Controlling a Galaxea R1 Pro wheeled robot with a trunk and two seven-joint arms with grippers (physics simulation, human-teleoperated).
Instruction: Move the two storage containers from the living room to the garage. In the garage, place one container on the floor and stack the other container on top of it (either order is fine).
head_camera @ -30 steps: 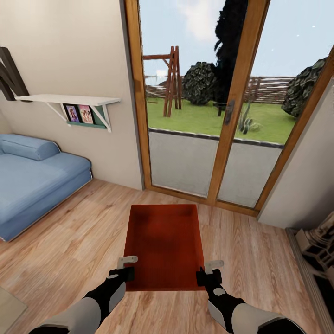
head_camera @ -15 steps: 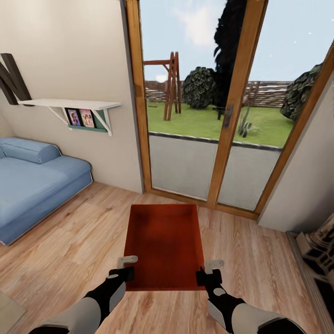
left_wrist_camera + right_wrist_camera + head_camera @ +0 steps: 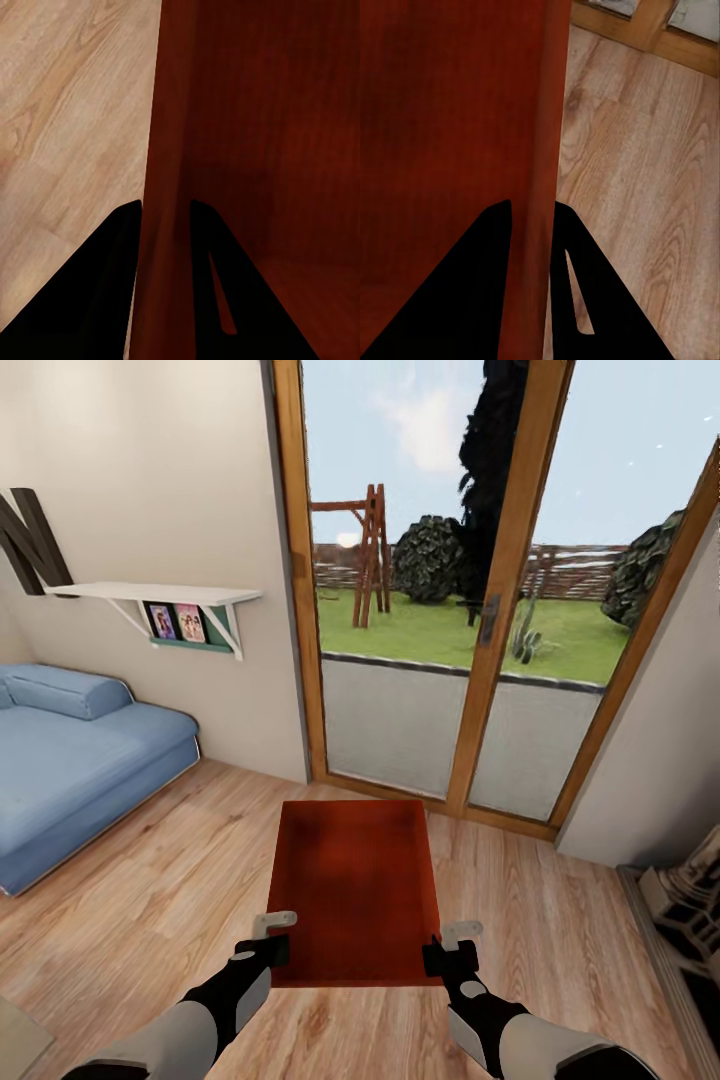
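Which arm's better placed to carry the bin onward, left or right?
Neither alone. The left tool clamps the storage container by its left wall, the right tool by its right wall, symmetrically. Both should carry it together; releasing either would likely tip it.

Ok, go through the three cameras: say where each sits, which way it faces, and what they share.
Head view: on the head, looking forward and down at the storage container, glazed door and blue sofa; both arms show.
Left wrist view: by the left gripper, looking along its fingers astride the container wall.
Right wrist view: by the right gripper, likewise, over the wood-plank floor.
Shared: the container and floor.
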